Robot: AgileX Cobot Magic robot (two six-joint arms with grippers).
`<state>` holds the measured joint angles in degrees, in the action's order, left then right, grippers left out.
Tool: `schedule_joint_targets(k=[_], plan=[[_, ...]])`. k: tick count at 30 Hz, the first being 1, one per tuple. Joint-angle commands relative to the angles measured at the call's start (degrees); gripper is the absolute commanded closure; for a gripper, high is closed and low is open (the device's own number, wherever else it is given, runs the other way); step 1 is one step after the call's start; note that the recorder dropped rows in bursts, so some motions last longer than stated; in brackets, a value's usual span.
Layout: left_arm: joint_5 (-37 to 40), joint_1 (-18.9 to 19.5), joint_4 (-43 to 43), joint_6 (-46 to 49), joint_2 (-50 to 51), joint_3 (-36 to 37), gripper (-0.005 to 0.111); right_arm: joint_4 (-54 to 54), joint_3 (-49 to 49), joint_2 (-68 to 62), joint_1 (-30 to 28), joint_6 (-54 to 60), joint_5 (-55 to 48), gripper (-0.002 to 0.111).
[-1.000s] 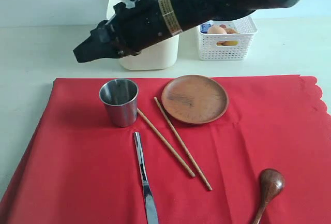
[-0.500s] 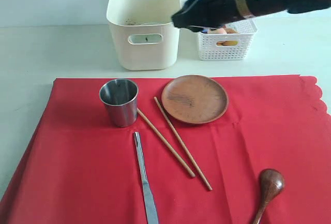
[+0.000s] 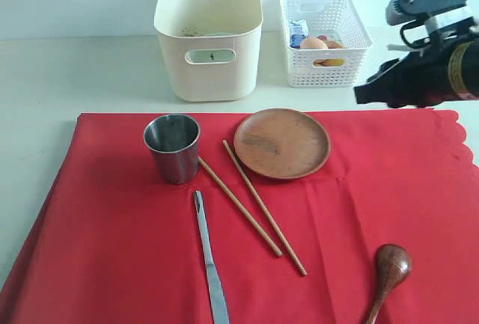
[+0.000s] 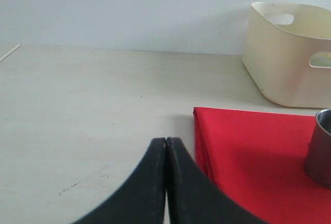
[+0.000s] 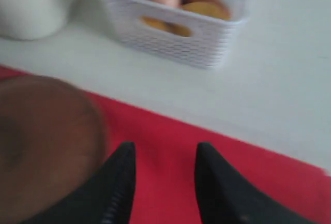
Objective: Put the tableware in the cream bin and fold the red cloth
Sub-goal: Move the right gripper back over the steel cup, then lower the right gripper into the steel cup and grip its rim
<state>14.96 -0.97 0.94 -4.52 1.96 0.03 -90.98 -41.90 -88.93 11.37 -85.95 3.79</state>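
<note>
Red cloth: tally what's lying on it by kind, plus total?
Steel cup: 1
Brown plate: 1
Chopsticks: 2
Knife: 1
Wooden spoon: 1
Total: 6

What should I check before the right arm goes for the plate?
1. Right fingers open, nothing between them: ok.
2. Plate bare, chopsticks beside it and not on it: ok.
3. Bin upright, mouth unobstructed: ok.
4. Room inside the bin: cannot tell, its floor is hidden.
5. Left fingers shut, over bare table off the cloth: ok.
6. Cloth free to fold: not ok; cup, knife, spoon, plate and chopsticks lie on it.
</note>
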Motion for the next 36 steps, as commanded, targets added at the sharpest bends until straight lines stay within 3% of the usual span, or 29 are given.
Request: schedule_joint_targets(k=[1, 10, 13, 17, 21, 24, 32, 36], plan=[[-0.25, -0.29, -0.34, 0.29, 0.30, -0.03, 0.106, -8.97, -1.55, -2.75, 0.73, -15.50, 22.20, 0.076], [-0.25, -0.29, -0.34, 0.29, 0.30, -0.03, 0.106, -8.97, -4.82, -9.95, 9.44, -15.74, 27.60, 0.076], [-0.25, -0.29, -0.34, 0.29, 0.30, -0.03, 0.106, -8.97, -8.20, -10.04, 15.97, -14.61, 27.55, 0.076], [-0.25, -0.29, -0.34, 0.29, 0.30, -0.03, 0.106, -8.97, -13.03, -10.04, 19.97, -13.81, 26.55, 0.076], [-0.25, -0.29, -0.34, 0.29, 0.30, -0.03, 0.106, -8.97, -13.17, -10.04, 19.97, -14.82, 26.54, 0.076], [-0.25, -0.29, -0.34, 0.29, 0.30, -0.03, 0.106, -8.97, -13.17, -10.48, 17.60, -21.60, 29.07, 0.076], [-0.25, -0.29, -0.34, 0.29, 0.30, -0.03, 0.106, -8.97, -10.73, -10.37, 20.10, -25.30, 14.99, 0.076], [-0.25, -0.29, -0.34, 0.29, 0.30, -0.03, 0.106, -7.11, -10.63, -10.37, 20.62, -27.08, 13.51, 0.076]])
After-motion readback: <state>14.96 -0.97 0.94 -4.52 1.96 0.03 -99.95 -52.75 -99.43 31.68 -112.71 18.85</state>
